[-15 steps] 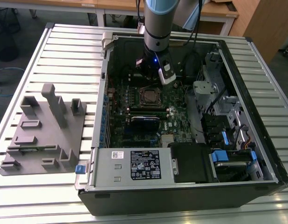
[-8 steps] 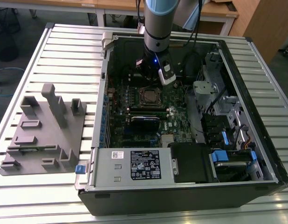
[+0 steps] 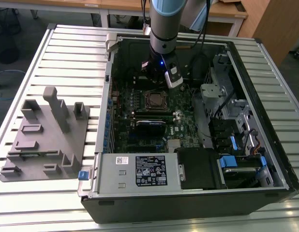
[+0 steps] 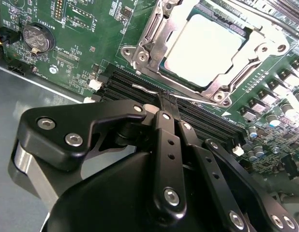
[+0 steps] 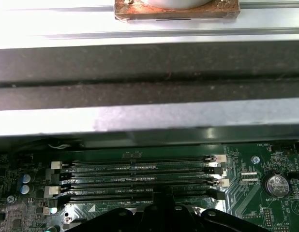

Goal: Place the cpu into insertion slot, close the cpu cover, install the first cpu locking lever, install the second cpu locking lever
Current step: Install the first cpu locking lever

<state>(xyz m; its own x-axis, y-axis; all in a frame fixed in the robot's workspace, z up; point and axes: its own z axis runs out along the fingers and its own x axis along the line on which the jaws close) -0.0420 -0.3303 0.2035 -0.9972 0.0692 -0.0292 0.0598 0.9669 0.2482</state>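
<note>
The cpu (image 4: 207,48) shows its silver top inside the insertion slot (image 3: 154,100) on the green board. Closed around it lies the cpu cover (image 4: 150,39), a silvery frame with the chip showing through its window. A thin wire locking lever (image 4: 142,87) runs along the socket's near edge. My gripper (image 4: 168,100) is shut, its black fingertips pressed together right at that wire; whether they grip it or only touch it is unclear. In the exterior view the gripper (image 3: 154,79) hangs just behind the socket. Its tips (image 5: 164,195) also sit beside the memory slots.
Long black memory slots (image 5: 140,179) lie between the socket and the case wall (image 5: 140,121). A coin battery (image 4: 34,37) sits on the board. A power supply (image 3: 140,169) fills the case's front, drive cages (image 3: 236,121) the exterior view's right, a grey fixture block (image 3: 45,135) its left.
</note>
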